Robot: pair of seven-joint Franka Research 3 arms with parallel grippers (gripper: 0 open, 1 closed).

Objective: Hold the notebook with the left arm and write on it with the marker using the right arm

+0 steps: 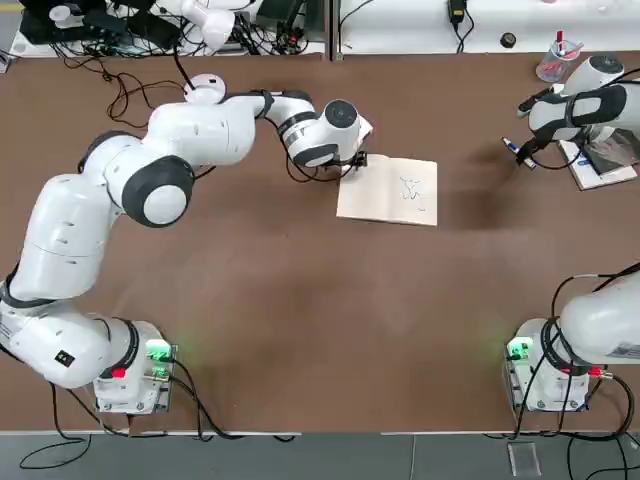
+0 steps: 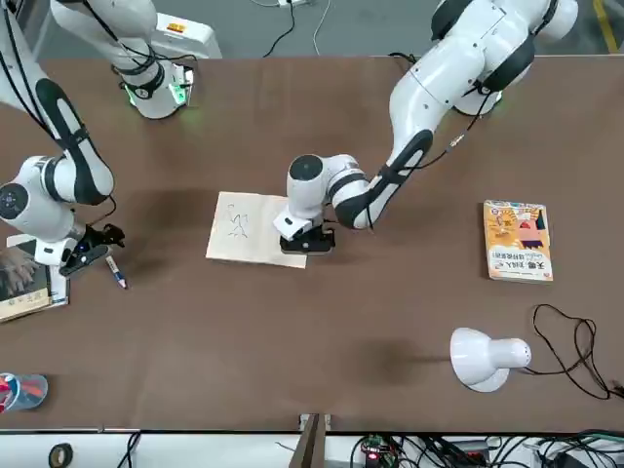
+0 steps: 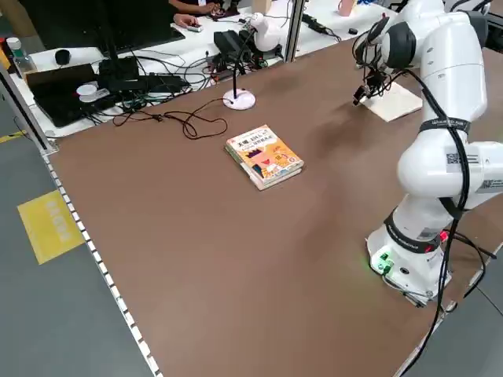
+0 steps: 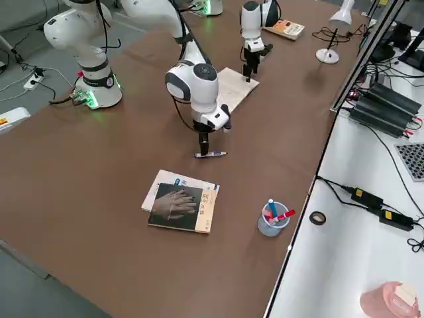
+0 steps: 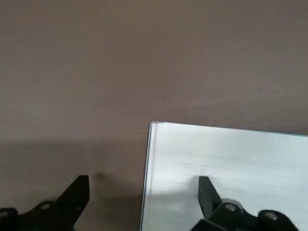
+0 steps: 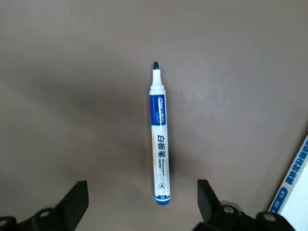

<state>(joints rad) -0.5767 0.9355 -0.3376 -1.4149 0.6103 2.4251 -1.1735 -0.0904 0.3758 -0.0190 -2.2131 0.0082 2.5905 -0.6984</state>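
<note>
Even, bright overhead light covers the table (image 1: 300, 330), leaving soft, diffuse shadows just beside the notebook (image 1: 388, 190) and under both arms. The arm shells show mild glare. The left wrist view looks hazy and soft; the marker (image 6: 159, 139) appears sharp.

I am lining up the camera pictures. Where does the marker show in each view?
Top: marker, far right, under the right gripper.
Front, far left.
Left side: not visible.
Right side, centre, on the table.
Left wrist: not in it.
Right wrist, centre, uncapped.
Shared landmark: the notebook.
</note>
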